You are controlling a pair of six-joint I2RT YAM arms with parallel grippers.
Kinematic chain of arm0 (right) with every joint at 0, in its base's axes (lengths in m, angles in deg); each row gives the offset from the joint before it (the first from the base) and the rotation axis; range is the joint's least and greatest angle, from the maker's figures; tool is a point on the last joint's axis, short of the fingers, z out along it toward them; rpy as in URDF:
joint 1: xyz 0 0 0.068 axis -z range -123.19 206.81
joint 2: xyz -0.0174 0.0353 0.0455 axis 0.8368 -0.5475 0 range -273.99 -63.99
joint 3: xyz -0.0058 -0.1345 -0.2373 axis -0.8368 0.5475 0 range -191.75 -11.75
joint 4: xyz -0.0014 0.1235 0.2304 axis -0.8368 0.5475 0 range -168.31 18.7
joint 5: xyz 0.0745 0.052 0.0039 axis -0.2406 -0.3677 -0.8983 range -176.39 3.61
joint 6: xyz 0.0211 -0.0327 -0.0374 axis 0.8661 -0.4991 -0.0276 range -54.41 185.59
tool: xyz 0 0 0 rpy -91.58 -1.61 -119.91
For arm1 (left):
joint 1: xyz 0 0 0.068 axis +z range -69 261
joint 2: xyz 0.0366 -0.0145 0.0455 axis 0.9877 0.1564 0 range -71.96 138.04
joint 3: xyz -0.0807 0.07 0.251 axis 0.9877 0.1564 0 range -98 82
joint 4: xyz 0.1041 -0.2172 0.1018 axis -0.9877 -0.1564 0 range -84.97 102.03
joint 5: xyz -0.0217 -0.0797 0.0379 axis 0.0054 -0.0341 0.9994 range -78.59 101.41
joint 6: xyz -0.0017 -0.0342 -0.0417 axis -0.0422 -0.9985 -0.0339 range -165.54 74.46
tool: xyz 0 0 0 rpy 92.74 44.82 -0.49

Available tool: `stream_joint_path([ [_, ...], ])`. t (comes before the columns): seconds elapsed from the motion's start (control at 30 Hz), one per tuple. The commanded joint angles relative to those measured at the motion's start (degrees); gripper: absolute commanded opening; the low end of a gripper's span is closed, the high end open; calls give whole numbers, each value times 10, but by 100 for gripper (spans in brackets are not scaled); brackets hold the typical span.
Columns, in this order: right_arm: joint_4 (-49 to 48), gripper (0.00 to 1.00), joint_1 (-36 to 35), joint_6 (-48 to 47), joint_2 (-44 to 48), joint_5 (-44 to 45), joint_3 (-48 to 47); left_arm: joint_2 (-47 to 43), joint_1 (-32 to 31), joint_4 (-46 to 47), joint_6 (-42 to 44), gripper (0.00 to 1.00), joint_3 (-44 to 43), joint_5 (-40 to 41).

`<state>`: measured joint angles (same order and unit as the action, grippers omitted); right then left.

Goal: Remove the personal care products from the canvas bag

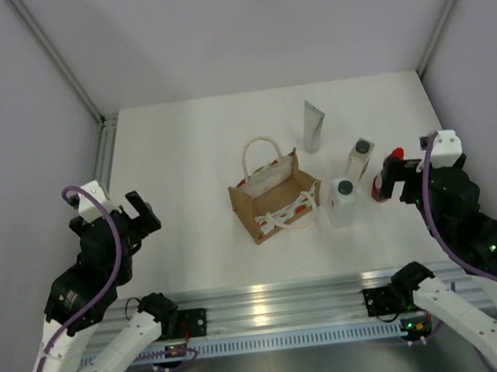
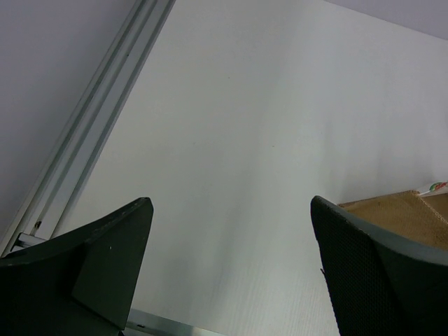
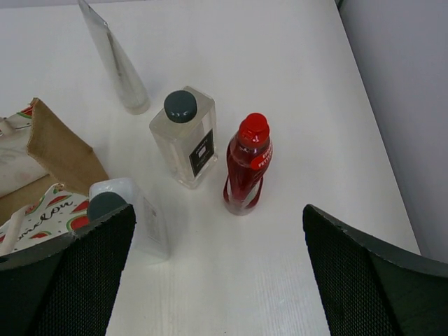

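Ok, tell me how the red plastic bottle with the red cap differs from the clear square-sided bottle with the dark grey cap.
The red plastic bottle is red throughout; the clear square-sided bottle is colourless. The red bottle is round and slim; the clear bottle is flat-sided and wider. The red bottle's cap matches its body; the clear bottle's is dark grey. Both stand upright on the white table, outside the tan canvas bag.

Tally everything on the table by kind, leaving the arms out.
Bottles: 3 (clear bottle, white bottle, red bottle)
Squeeze tube: 1
Canvas bag: 1
Total: 5
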<state>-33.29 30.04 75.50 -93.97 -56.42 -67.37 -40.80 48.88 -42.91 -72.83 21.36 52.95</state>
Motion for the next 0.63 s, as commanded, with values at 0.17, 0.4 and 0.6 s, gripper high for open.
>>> stream_joint_path([
  [0.17,22,99,5,4,13,20,-6,-3,2,0,-10,98,11,6],
  [0.4,22,99,5,5,22,23,-3,-4,3,1,-16,98,12,6],
  [0.6,22,99,5,8,19,19,0,-3,2,0,-21,98,15,5],
])
